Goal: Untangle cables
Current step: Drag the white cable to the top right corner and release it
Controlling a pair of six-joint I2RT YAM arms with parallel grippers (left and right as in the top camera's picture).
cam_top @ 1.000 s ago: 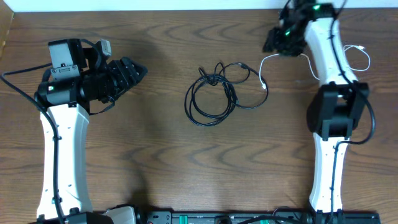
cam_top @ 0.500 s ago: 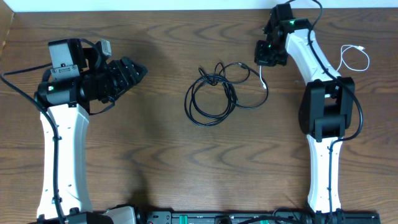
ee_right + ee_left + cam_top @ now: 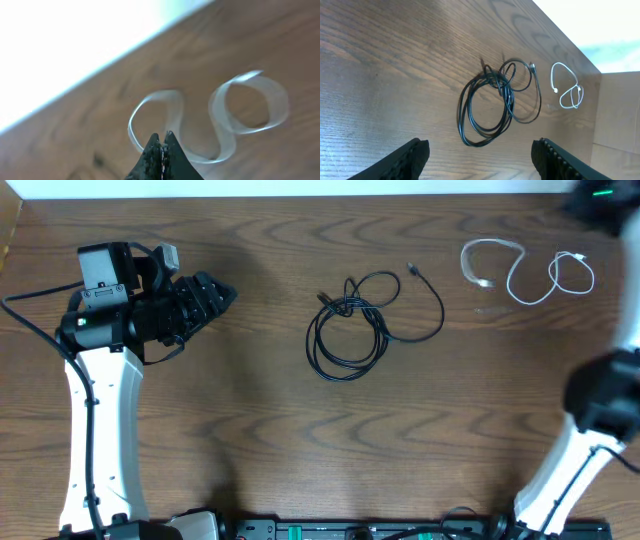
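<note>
White cable (image 3: 514, 272) moved clear of black cable (image 3: 345, 306) | right gripper (image 3: 161, 150) pinched closed, hold unclear | left gripper (image 3: 480, 151) agape, empty

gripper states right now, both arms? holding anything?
Left gripper: open, holding nothing.
Right gripper: shut; the blur hides whether it pinches the white cable.

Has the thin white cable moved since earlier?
Yes. The thin white cable slid right, away from the stationary left hand, clear of the coiled black cable.
</note>
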